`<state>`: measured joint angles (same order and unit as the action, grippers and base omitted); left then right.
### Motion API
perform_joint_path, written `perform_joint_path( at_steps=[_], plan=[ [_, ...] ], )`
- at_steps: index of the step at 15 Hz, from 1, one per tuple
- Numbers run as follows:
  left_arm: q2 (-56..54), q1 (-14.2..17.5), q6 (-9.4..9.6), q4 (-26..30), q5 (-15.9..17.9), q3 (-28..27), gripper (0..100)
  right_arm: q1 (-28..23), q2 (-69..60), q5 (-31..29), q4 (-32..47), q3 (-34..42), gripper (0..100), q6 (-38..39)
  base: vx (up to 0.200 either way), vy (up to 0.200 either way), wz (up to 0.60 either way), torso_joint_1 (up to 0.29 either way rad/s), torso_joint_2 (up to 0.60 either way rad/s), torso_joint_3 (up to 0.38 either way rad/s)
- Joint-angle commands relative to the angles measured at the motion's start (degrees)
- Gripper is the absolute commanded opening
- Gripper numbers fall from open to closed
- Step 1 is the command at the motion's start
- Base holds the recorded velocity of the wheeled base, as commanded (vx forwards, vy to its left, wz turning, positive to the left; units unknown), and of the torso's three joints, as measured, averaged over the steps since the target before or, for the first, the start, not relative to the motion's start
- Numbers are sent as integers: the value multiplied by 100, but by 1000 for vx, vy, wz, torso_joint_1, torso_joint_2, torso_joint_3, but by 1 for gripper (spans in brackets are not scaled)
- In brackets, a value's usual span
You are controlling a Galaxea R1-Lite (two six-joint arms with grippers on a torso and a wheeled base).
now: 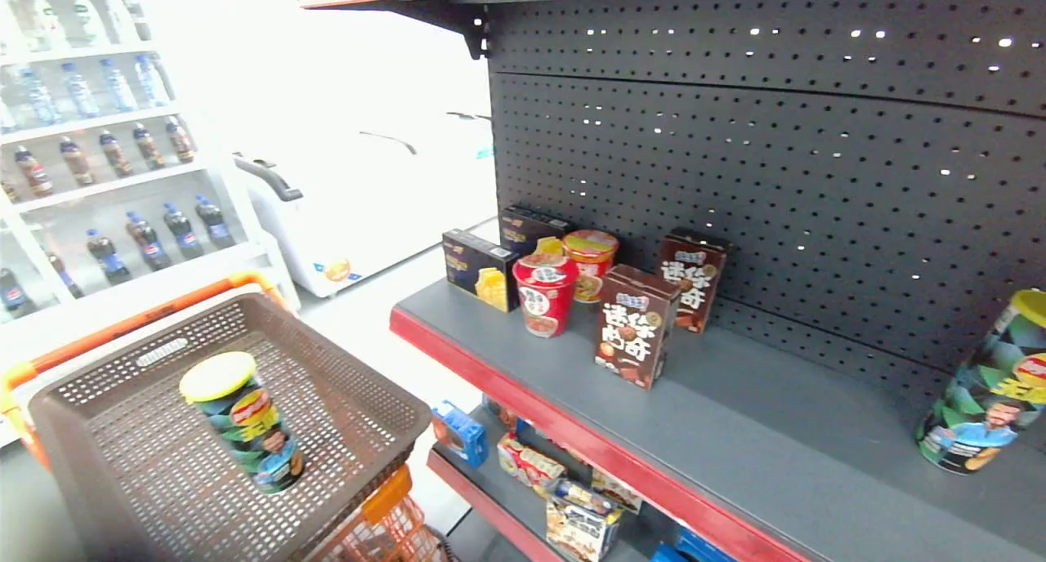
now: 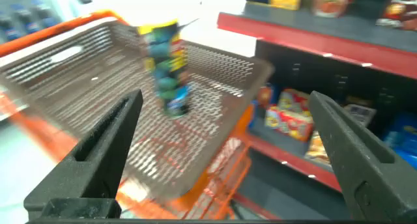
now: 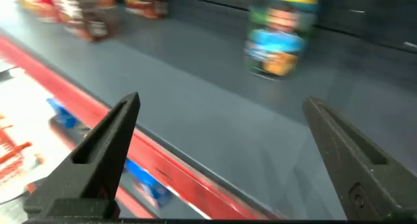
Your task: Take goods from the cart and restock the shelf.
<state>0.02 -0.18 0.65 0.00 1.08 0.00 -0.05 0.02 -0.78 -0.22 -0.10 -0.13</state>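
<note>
The cart's brown mesh basket (image 1: 351, 382) stands to the left of the shelf (image 1: 735, 439), with its orange handle frame (image 1: 122, 325) showing behind it. One yellow-lidded can (image 1: 243, 421) stands upright on the basket floor, near the middle and apart from the walls. A second can (image 1: 985, 386) of the same pattern stands upright at the far right of the grey shelf board, close to the perforated back panel (image 1: 776, 178). Further left on the same board are two brown cartons (image 1: 633, 325), one ahead of the other, two red cups (image 1: 545, 292) likewise staggered, and two dark boxes (image 1: 480, 269) at the shelf's left end. Assorted packets (image 1: 531, 464) lie on the lower board beneath. The left gripper (image 2: 225, 155) is released, fingers spread wide with nothing between them. It is directed at the basket, and the yellow-lidded can stands farther off, clear of both fingers. The right gripper (image 3: 221, 159) is likewise released and empty, held over the front of the shelf board by its red edge strip (image 3: 176, 168), well apart from the second can. A glass-fronted cooler (image 1: 106, 153) with bottles and a white chest freezer (image 1: 359, 194) stand in the background.
</note>
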Motion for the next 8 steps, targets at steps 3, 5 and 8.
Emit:
perform_joint_path(
  at_steps=[3,5,8],
  plan=[
    [-2,-8,58,18,111,0,100,-4,-2,-1,-4,1,100,-4,0,0,600,4,1,1],
    [208,-34,269,44,41,-703,100,5,-2,8,-4,1,100,-4,0,0,600,2,2,2],
    [3179,-52,313,694,-144,-3217,100,5,-2,8,-4,1,100,-4,0,0,0,0,0,0]
  ],
)
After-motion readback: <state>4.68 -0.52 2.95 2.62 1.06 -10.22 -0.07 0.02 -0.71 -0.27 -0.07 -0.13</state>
